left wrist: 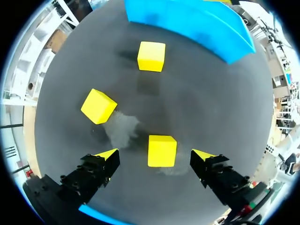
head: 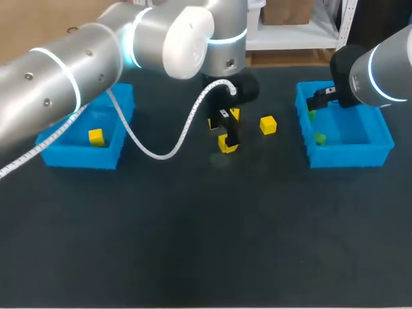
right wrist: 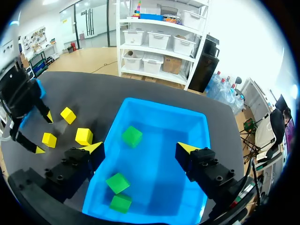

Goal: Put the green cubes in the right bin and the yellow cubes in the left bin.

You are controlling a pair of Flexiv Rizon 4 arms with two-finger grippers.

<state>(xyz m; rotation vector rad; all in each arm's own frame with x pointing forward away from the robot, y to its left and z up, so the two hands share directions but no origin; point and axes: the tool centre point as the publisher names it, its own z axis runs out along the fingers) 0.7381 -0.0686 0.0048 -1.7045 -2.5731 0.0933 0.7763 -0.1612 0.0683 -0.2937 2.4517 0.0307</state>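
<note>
Left gripper (left wrist: 158,153) is open around a yellow cube (left wrist: 162,150), middle of the head view. Right gripper (right wrist: 140,149) is open over the right bin (head: 347,156).

The dark table (head: 193,244) carries two blue bins and three loose yellow cubes. One yellow cube (left wrist: 161,151) lies between the spread fingers of the left claw (left wrist: 156,154), touching neither; a second (left wrist: 98,106) lies just ahead to one side; a third (left wrist: 151,56) lies farther ahead. The right bin (right wrist: 164,107) stands under the right claw (right wrist: 140,147); the left bin (head: 80,158) stands well apart from the left claw, on its side away from the right claw.
</note>
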